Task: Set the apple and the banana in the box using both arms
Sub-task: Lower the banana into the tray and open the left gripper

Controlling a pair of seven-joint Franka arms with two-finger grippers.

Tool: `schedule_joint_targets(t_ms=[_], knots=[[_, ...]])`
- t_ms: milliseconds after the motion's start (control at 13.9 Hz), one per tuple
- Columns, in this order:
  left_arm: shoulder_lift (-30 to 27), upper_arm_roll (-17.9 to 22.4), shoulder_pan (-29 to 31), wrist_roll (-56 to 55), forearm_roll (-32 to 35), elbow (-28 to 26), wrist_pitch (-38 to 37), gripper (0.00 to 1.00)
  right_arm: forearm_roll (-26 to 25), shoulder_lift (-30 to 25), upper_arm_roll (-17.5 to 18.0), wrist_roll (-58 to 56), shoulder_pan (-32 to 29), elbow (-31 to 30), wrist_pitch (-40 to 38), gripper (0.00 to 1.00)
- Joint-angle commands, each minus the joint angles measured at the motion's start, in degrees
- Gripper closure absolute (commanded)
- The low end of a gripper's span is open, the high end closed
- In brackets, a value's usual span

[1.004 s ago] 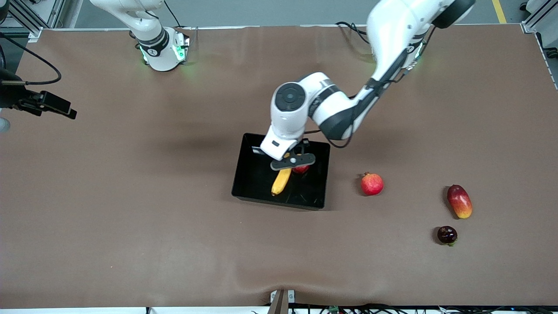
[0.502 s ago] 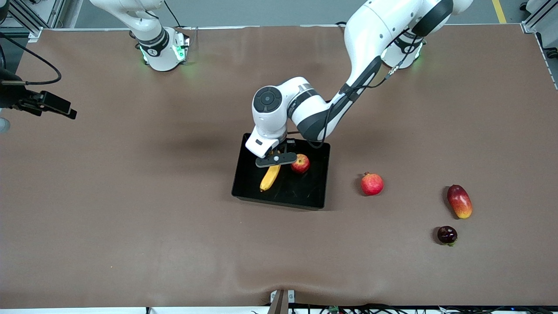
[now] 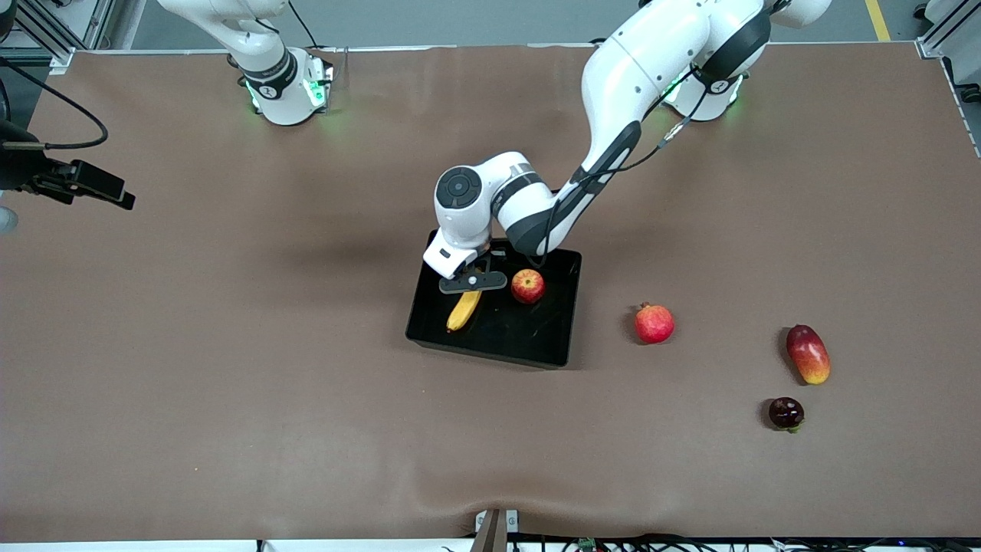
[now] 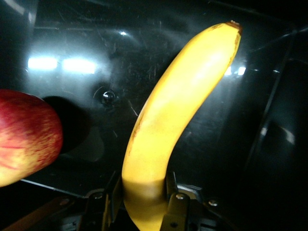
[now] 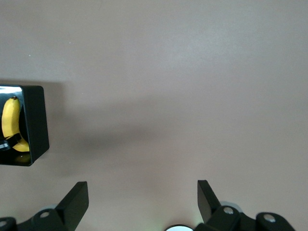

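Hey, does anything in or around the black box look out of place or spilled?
Nothing stands out. The apple sits in the box. The left gripper holds the banana by one end over the box. The right gripper waits open over bare table. Three other fruits lie on the table toward the left arm's end.

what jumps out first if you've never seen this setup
The left claw is shut on the banana, over the black box. The apple lies in the box beside it. The right claw waits open over bare table at the right arm's end.
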Motion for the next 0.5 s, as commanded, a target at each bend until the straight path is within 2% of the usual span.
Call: schedule_joint_targets(t_ms=[0,72,143,215,358,430], knots=[[1.4,1.0,-1.2,0.1,0.1,1.9,-0.3,1.00,-0.7,-1.5,0.4,0.9,-0.1,-1.3,0.6,0.00],[1.2,1.0,-1.1,0.1,0.1,1.9,-0.3,0.95,-0.7,-1.5,0.4,0.9,0.0,-1.3,0.6,0.00],[0.9,1.1,-0.9,0.1,0.2,1.9,-0.3,0.64,-0.7,-1.5,0.4,0.9,0.0,-1.3,0.5,0.00],[0.5,1.1,-0.8,0.1,0.6,1.9,-0.3,0.01,-0.7,-1.5,0.4,0.9,0.1,-1.3,0.5,0.00],[-0.7,1.4,-0.2,0.6,0.8,2.0,-0.5,0.00,-0.7,-1.5,0.4,1.0,0.3,-1.3,0.5,0.00],[-2.5,3.2,-0.3,0.9,0.7,2.0,-1.1,0.00,-0.7,-1.5,0.4,0.9,0.3,-1.3,0.4,0.00]])
